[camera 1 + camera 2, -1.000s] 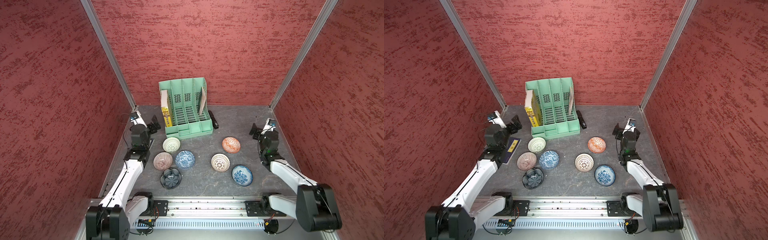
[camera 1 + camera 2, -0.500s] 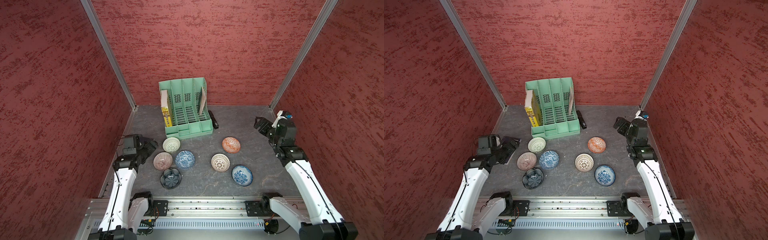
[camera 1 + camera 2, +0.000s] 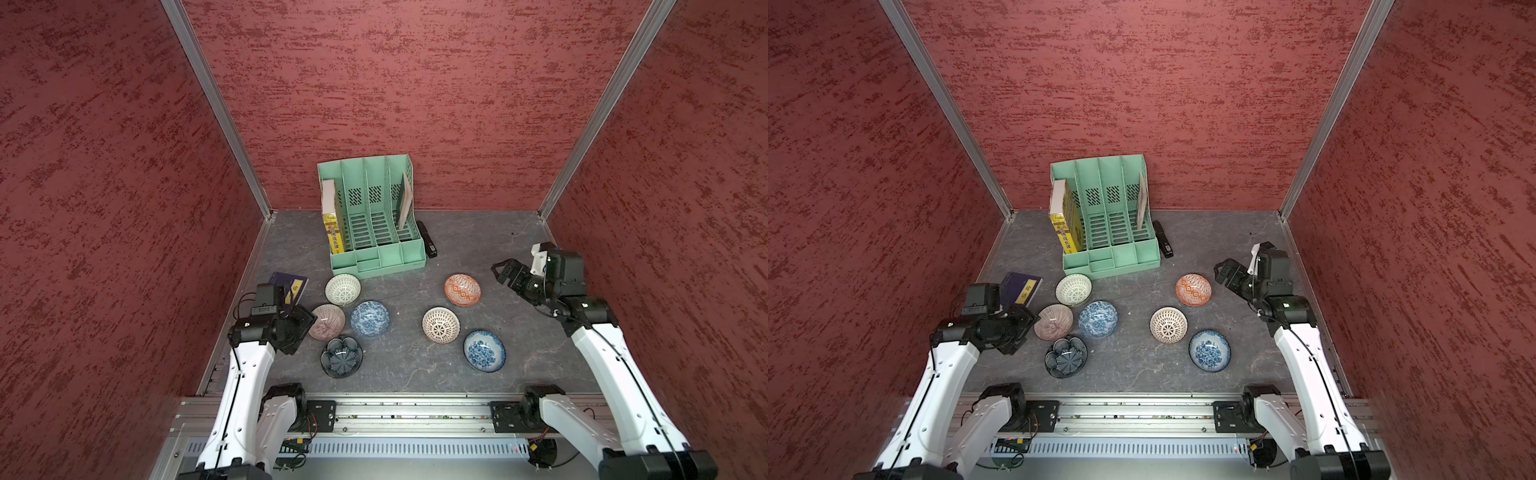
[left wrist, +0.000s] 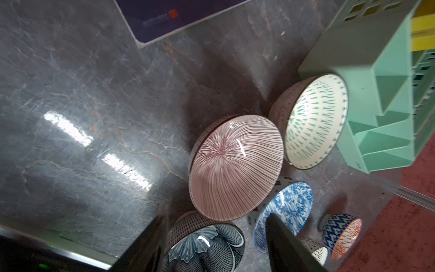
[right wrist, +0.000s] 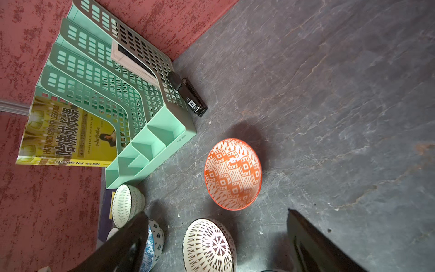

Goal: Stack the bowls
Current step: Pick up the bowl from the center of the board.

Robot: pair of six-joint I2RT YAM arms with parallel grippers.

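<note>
Across the gray table, green file organizer at 12 o'clock, seven bowls lie unstacked: four at 8 o'clock, three at 4. The first pick is not yet in hand. Closing and empty, the left gripper sits just beside the pink-striped bowl, the right gripper near the orange-red bowl. Next calls for a rim pinch. Wrist views reveal the finger gaps.

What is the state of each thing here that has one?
Green-lattice bowl, upright, unstacked.
Pink-striped bowl, upright, unstacked.
Dense-blue bowl, upright, unstacked.
Dark flower bowl, upright, unstacked.
Orange bowl, upright, unstacked.
Brown-lattice bowl, upright, unstacked.
Blue-floral bowl, upright, unstacked.
Left claw, closing, empty.
Right claw, open, empty.
Green organizer, upright.
</note>
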